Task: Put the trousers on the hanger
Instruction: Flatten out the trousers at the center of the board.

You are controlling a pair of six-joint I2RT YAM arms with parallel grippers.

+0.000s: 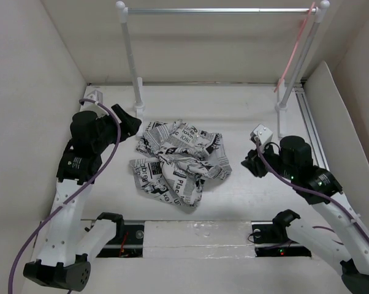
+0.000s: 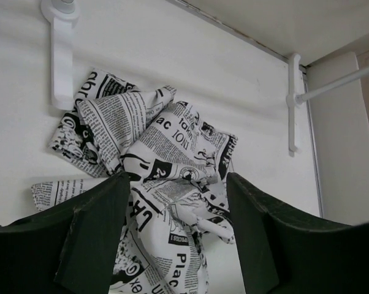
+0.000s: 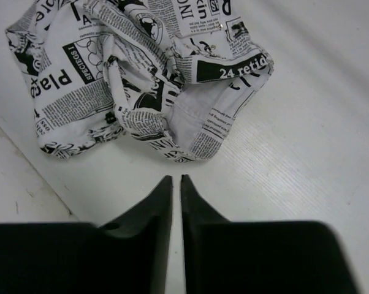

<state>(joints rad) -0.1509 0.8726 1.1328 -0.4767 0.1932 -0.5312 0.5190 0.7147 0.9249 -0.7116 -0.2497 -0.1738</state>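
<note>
Only the top view shows the pink hanger on the rail. The trousers lie at four o'clock from the wide left gripper and nine o'clock from the nearly closed, empty right gripper.

Legible print found on the trousers only. My right wrist view: a black band in white letters, "24 retic" (the rest is lost in a fold), on the heap's right side; boxed "SPECIES I" and large "Place" on the near part. My left wrist view: "Plac" again and "ION" mid-heap. Remaining print is too small to read.
</note>
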